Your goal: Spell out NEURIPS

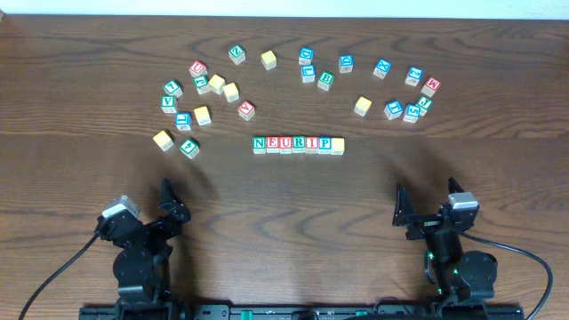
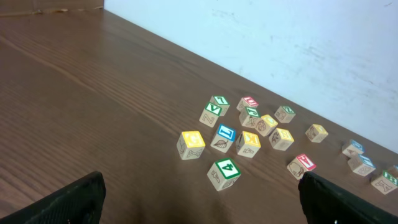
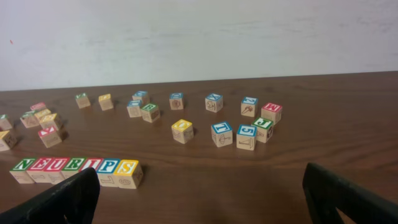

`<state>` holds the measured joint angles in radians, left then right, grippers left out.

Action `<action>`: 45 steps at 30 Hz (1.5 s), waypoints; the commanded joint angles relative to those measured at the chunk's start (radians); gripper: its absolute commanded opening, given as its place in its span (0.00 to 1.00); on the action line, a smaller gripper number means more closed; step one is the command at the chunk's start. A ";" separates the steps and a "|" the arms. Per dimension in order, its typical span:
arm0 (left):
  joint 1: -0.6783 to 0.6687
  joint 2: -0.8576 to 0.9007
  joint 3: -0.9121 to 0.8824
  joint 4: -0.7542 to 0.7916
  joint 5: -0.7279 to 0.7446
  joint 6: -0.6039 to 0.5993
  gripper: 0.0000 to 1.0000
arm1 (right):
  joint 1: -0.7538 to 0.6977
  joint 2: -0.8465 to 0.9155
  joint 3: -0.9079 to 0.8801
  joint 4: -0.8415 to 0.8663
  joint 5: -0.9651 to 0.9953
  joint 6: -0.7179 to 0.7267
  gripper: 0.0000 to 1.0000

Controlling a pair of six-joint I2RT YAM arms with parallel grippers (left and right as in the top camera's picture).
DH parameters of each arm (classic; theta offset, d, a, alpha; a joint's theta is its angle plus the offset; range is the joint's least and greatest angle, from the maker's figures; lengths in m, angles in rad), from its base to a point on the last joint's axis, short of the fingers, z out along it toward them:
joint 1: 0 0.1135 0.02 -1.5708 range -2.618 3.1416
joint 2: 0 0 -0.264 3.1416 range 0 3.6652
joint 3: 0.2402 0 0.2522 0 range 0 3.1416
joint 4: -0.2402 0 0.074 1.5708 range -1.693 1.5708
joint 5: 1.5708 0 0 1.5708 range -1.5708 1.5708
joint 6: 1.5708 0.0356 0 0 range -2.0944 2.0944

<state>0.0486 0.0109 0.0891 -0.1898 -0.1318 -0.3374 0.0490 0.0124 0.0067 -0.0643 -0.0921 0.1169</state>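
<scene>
Seven cubes stand touching in a straight row at the table's middle and read N E U R I P S (image 1: 298, 144). The yellow-topped S cube (image 1: 338, 145) is at its right end. The row also shows in the right wrist view (image 3: 74, 170), with the S cube (image 3: 127, 173) at its right end; my left finger hides part of it. My left gripper (image 1: 166, 203) is open and empty near the front left. My right gripper (image 1: 404, 206) is open and empty near the front right. Both are well back from the row.
Loose letter cubes lie in an arc behind the row: a cluster at the left (image 1: 200, 98) and a cluster at the right (image 1: 400, 89). In the left wrist view a green "4" cube (image 2: 224, 173) is the nearest one. A pale wall stands behind the table.
</scene>
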 commanded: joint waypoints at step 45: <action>-0.006 -0.009 -0.085 0.128 0.037 0.003 0.98 | 0.003 -0.006 -0.001 -0.004 0.008 -0.010 0.99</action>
<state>0.0486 0.0105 0.0376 -0.0475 -0.1097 -0.3397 0.0490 0.0124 0.0067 -0.0643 -0.0921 0.1169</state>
